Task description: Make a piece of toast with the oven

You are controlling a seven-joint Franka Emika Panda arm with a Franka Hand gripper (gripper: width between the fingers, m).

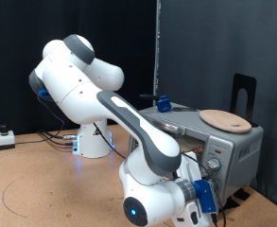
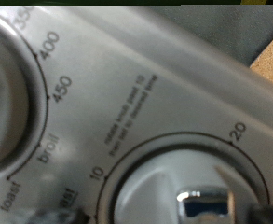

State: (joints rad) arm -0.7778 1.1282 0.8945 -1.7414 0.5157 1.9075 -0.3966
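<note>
The silver-grey oven (image 1: 181, 121) stands at the exterior view's right. My gripper (image 1: 210, 175) is pressed up against the knob panel on the oven's front right side. The wrist view is filled by that panel (image 2: 173, 75). It shows a temperature dial (image 2: 6, 93) marked 350, 400, 450, broil and toast, and a timer dial (image 2: 164, 182) marked 10 and 20. The timer's chrome knob (image 2: 206, 201) sits right in front of the camera. Dark shapes at that frame's lower corners may be my fingertips. The piece of toast is out of view.
A round tan wooden plate (image 1: 225, 119) lies on top of the oven, with a small blue object (image 1: 162, 101) at the far end of the oven's top. A black stand (image 1: 244, 95) rises behind the oven. Cables and a white box (image 1: 4, 138) lie on the brown table at the left.
</note>
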